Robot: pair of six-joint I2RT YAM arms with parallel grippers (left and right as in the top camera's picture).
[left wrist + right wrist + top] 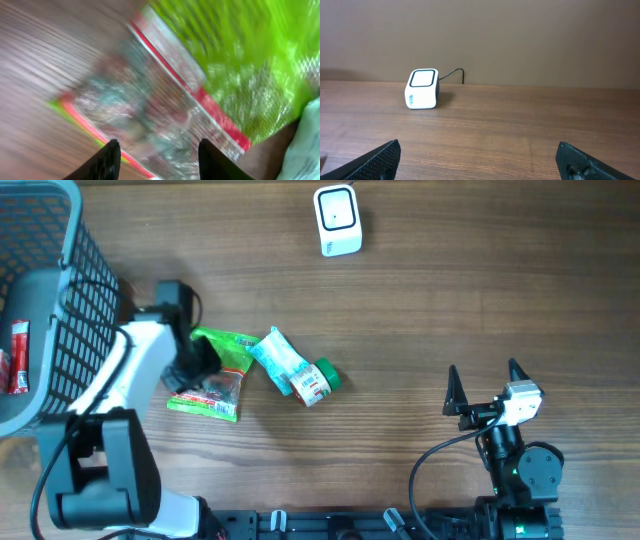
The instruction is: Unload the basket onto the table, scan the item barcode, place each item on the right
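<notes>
A green and clear snack packet [228, 345] lies flat at the left of the table, and my left gripper [200, 366] is down on its near part. In the blurred left wrist view the packet [165, 95] fills much of the frame, and its clear end lies between the parted fingers of my left gripper [160, 146]. No barcode can be made out. The white scanner [337, 220] stands at the far edge, also seen as the scanner [422, 89] ahead of my right gripper [479, 147]. My right gripper [484, 370] hovers open and empty at the near right.
A light blue packet, with a green-capped tub against it, lies right beside the snack packet; its end [311, 145] shows at the wrist view's right edge. A grey mesh basket [60, 290] with a red item [18, 358] stands at the far left.
</notes>
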